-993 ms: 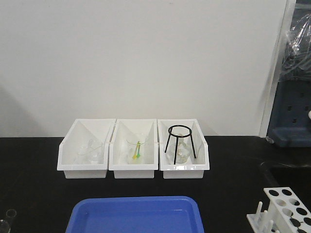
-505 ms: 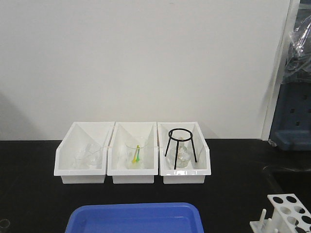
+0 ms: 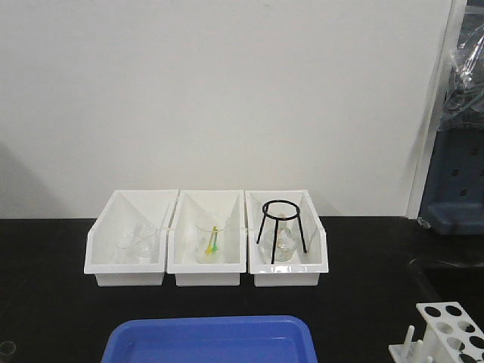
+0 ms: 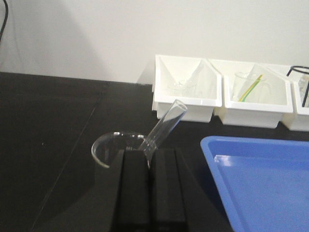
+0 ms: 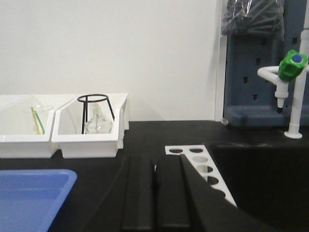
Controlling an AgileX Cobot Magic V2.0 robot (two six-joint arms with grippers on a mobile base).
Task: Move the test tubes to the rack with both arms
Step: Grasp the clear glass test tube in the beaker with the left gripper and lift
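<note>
My left gripper (image 4: 148,151) is shut on a clear test tube (image 4: 166,123), which leans up and to the right out of the black fingers (image 4: 135,183) in the left wrist view. My right gripper (image 5: 154,159) is shut with nothing between its fingers, just left of the white rack (image 5: 203,162), whose near holes its right finger hides. The rack (image 3: 446,333) also shows at the bottom right of the front view, with pegs on its left side and no tubes seen in it. Neither gripper shows in the front view.
A clear beaker rim (image 4: 104,145) stands just behind my left fingers. A blue tray (image 3: 212,340) lies at the front centre. Three white bins (image 3: 206,261) stand at the back with beakers and a black tripod stand (image 3: 281,227). A green-capped tap (image 5: 292,63) is at the far right.
The front view shifted a little about a second ago, so the bins and rack sit lower in the frame. Since half a second ago nothing has visibly moved.
</note>
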